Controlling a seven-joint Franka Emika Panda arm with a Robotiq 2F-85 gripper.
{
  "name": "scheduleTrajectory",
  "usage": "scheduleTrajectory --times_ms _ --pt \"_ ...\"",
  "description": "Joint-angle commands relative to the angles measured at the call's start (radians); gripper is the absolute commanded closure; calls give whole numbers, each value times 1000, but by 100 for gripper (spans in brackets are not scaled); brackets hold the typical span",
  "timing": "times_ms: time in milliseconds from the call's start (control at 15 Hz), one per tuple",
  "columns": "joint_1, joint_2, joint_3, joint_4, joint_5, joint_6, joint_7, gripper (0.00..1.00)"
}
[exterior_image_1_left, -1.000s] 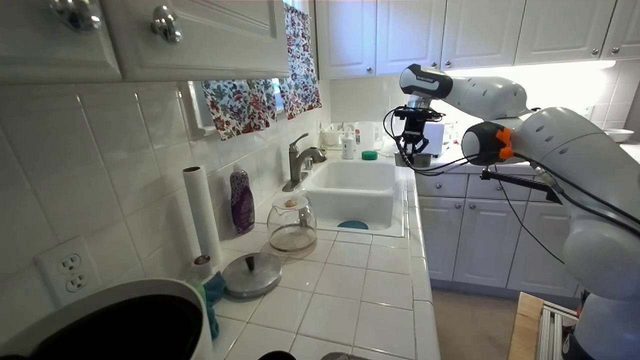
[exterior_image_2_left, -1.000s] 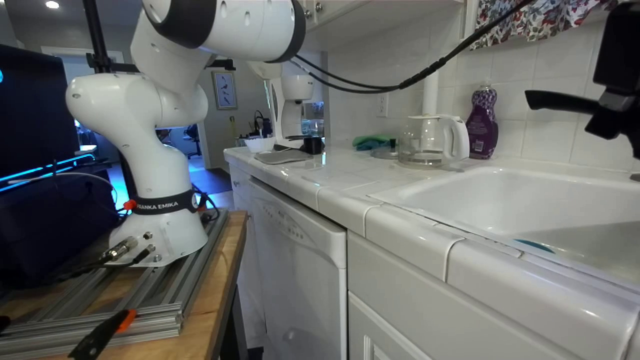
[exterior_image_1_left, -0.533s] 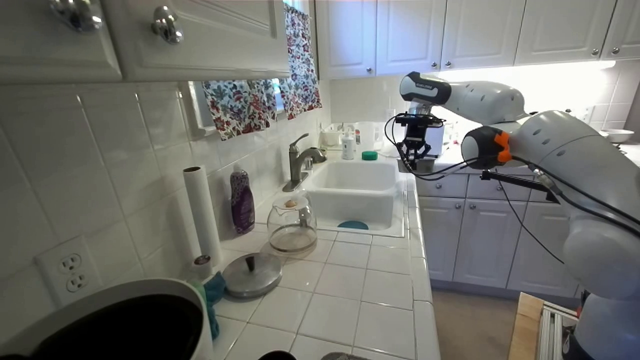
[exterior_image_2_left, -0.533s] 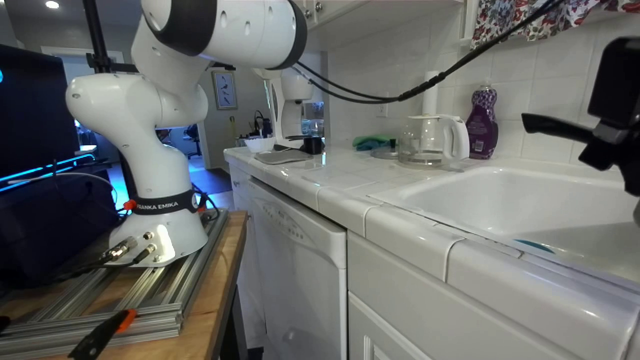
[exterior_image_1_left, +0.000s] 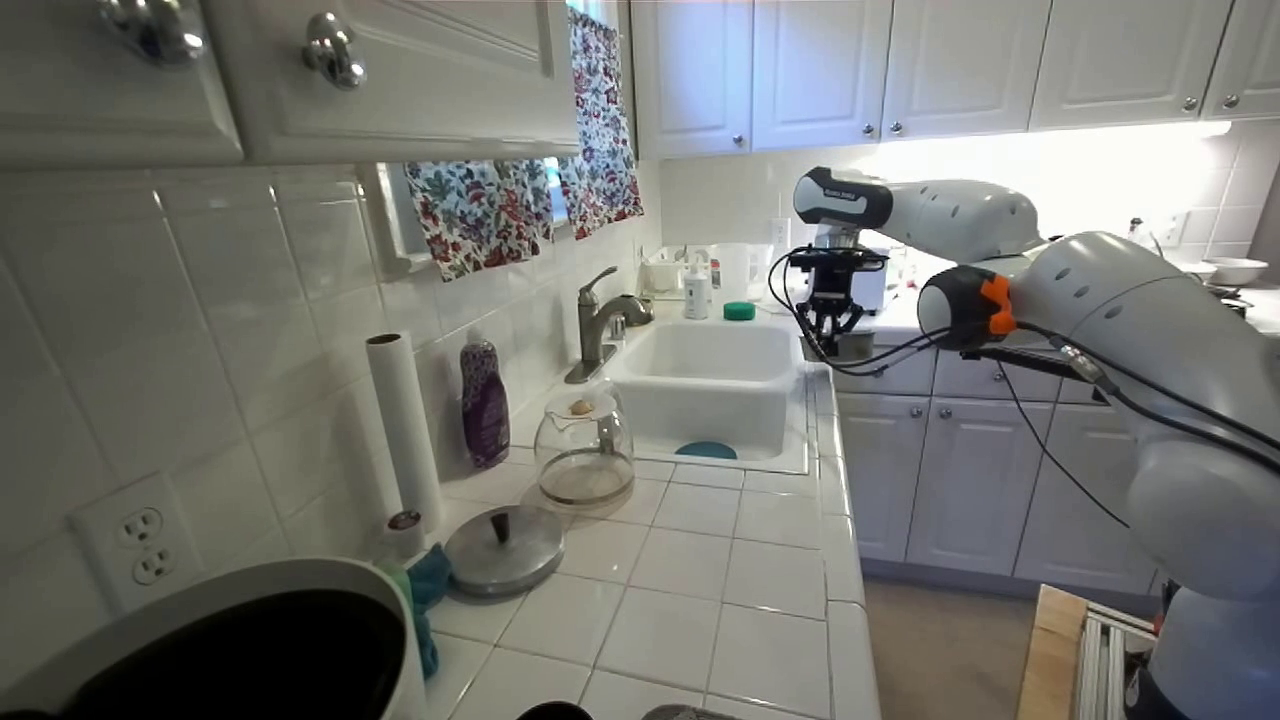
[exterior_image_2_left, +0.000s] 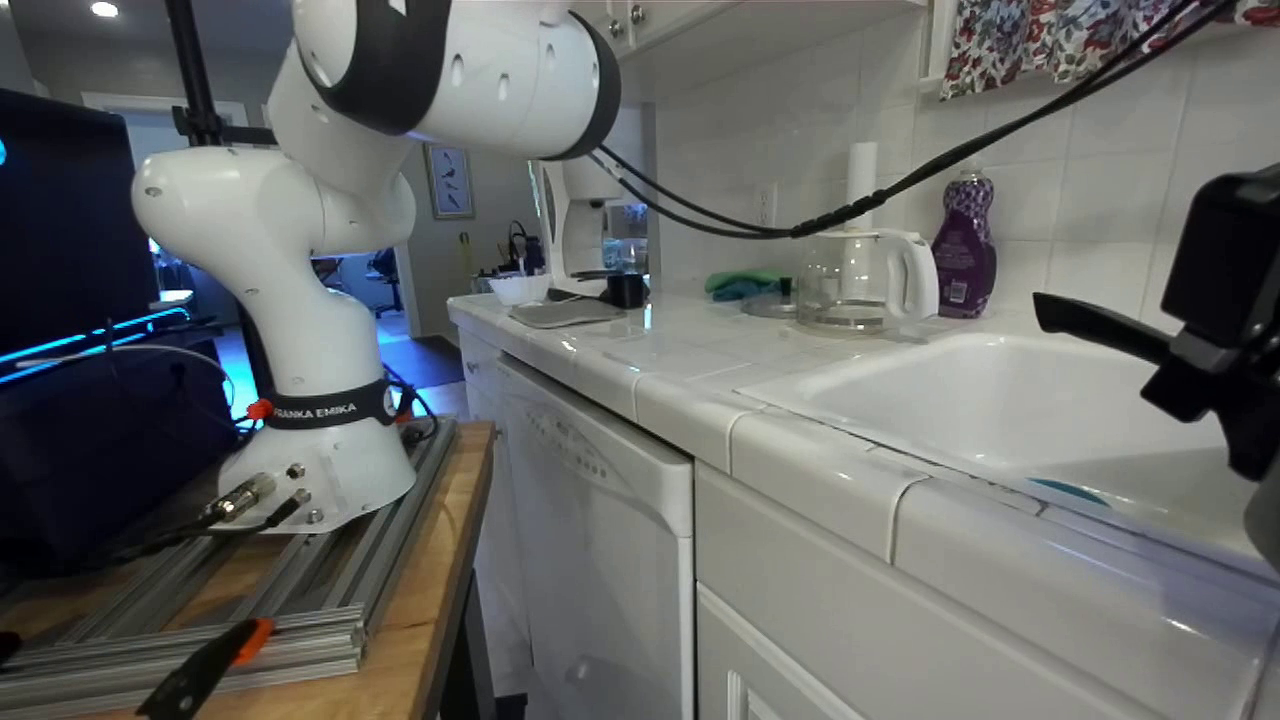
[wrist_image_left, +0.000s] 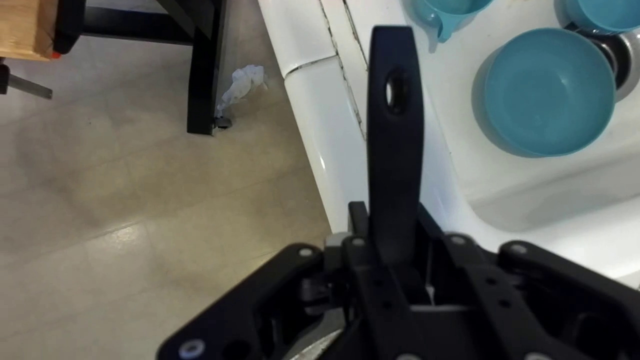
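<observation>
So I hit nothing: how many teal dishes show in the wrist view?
3: a round bowl at right; a handled dish at the top edge; another dish, top-right corner. More may be out of frame.

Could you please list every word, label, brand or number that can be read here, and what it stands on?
"RANKA EMIKA", preceding letter unclear: black band around the white robot base.
Too small or blurred: lettering on the black-and-white arm link, purple plastic bottle, white pump bottle and white dishwasher panel.
</observation>
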Motion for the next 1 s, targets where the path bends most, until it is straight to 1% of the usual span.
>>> scheduleTrajectory --times_ms 0,400,933 --pt "37 8 -33 30 -59 34 39 94" --pt "71 22 -45 24 -91 99 53 94" --pt "74 45 -39 23 -90 157 39 94"
